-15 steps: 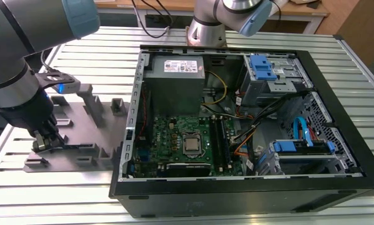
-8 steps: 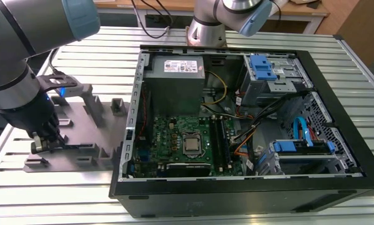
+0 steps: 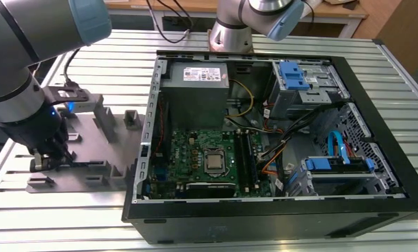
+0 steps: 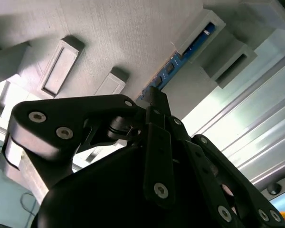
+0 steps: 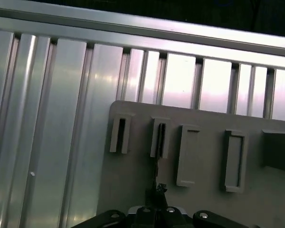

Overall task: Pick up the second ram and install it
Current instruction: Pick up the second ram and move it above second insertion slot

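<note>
Pick-up step: fingers [image 4: 157, 102] clenched on ram [image 4: 173, 66], apparently seated edgewise in fixture [image 3: 89, 131] on counter [image 3: 55, 210]; not yet lifted.

Exterior elevated, wrist views near fixture plate [image 5: 133, 190]

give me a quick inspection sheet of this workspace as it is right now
surface: slatted metal table, bearing a grey fixture plate and an open pc case
job's things: ram on edge in a plate slot
clutter: nothing seen
grippers: gripper shut on one end of the ram, low over the plate
cables: black leads at the table's far edge; wiring inside the case
surroundings: second arm's base; wooden bench behind
</note>
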Action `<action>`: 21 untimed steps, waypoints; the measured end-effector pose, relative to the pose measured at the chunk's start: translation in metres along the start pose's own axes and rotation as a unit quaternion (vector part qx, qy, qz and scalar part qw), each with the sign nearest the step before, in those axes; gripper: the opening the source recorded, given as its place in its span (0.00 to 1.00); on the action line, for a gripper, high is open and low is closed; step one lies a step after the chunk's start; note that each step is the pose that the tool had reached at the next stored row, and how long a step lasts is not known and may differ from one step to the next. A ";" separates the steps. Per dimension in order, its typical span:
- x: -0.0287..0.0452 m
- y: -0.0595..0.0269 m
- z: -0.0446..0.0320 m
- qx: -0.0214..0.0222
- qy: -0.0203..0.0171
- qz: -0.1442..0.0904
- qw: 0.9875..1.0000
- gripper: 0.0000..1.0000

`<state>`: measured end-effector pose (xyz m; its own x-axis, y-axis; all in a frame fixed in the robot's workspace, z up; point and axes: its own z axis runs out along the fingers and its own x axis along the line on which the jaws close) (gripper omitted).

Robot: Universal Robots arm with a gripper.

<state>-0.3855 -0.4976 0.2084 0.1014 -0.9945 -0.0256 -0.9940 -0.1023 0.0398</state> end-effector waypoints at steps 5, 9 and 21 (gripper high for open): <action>-0.0001 0.0000 -0.0007 0.001 -0.001 0.032 0.999 0.07; 0.0000 0.0000 -0.0008 0.001 -0.001 0.032 0.999 0.07; 0.0007 -0.0001 0.0035 0.001 -0.001 0.033 0.999 0.27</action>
<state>-0.3855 -0.4982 0.2049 0.0353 -0.9990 -0.0255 -0.9985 -0.0364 0.0400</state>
